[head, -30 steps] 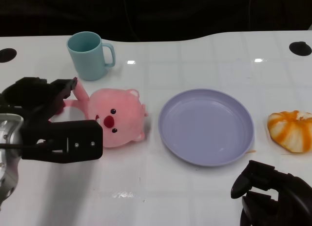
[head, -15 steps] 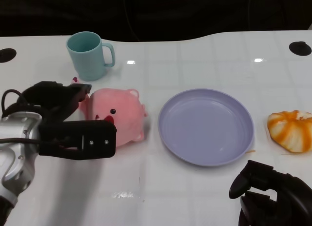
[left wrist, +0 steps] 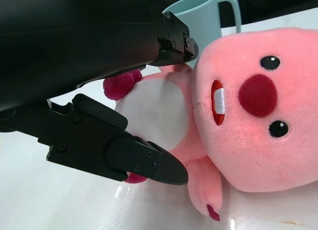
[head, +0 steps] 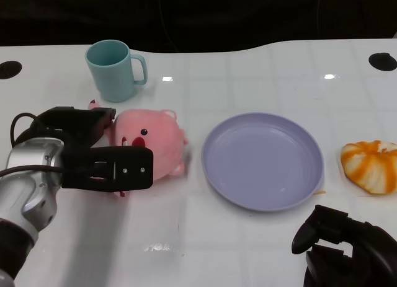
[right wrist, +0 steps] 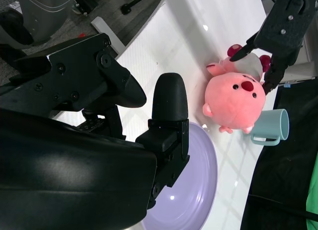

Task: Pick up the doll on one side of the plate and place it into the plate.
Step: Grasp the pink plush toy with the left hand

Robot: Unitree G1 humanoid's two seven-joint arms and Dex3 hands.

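Observation:
The pink doll lies on the white table just left of the lavender plate. My left hand straddles the doll's body from the left, fingers behind it and thumb in front. The left wrist view shows the doll close up, its white belly between my spread fingers, whose tips are at its sides without clamping it. Near the table's front right edge, my right hand holds nothing, fingers nearly closed. From the right wrist, the doll and plate show beyond that hand.
A teal mug stands behind the doll, close to my left hand's fingers. An orange-and-white striped object lies right of the plate. Black round holes mark the table's far corners.
My left hand has moved right and down, still open, around the doll's body. The doll has been nudged slightly away and tilted. The right hand has stayed put.

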